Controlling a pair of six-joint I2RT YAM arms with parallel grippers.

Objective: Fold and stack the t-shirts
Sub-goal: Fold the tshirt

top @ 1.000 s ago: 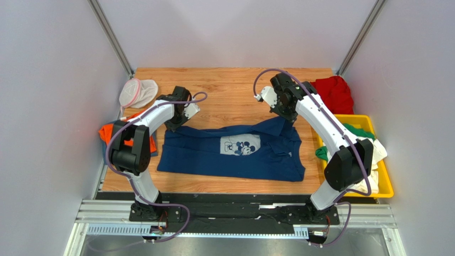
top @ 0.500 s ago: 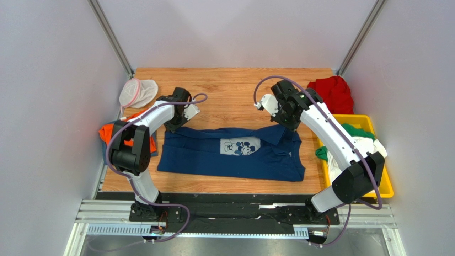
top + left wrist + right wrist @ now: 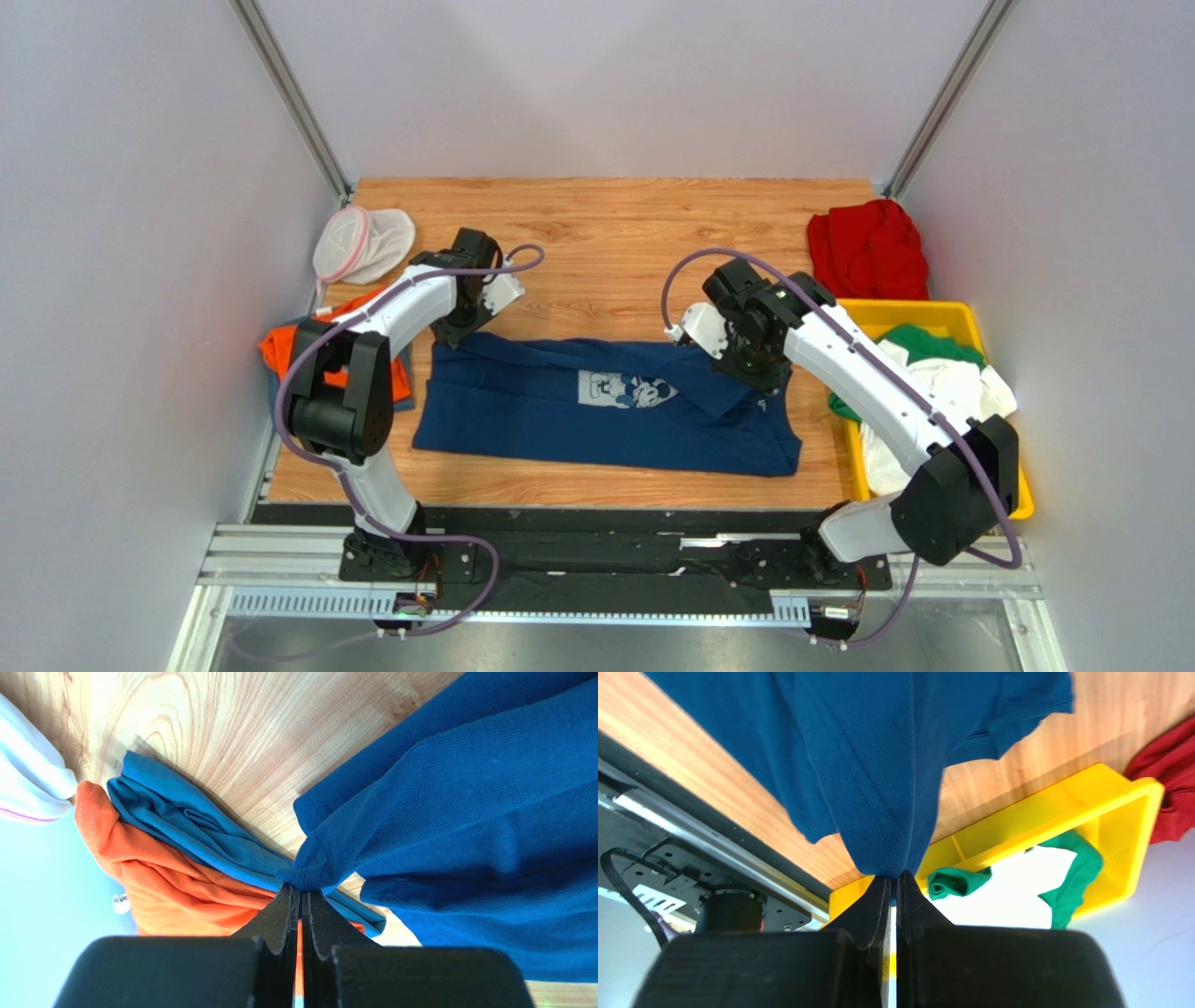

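Item 1: navy t-shirt (image 3: 589,420) w/ pale Mickey print (image 3: 626,391), laid across mid wooden table (image 3: 603,231), its far-right part raised & folded toward the near side. My L gripper (image 3: 300,897): fingers together, clamped on the shirt's far-left corner, cloth bunched at the tips. My R gripper (image 3: 892,879): fingers together, clamped on a fold of the same shirt's right part, cloth drawn up to the tips. Item 2: orange t-shirt (image 3: 281,346), crumpled at table's left edge, w/ a teal-blue cloth (image 3: 189,822) against it, just beside the navy shirt. Item 3: red t-shirt (image 3: 867,248), heaped at far-right corner. Item 4: yellow bin (image 3: 898,314), right side, holds green t-shirt (image 3: 926,342) & white t-shirt (image 3: 943,389). Item 5: white mesh pouch (image 3: 361,241), pink rim, far left.
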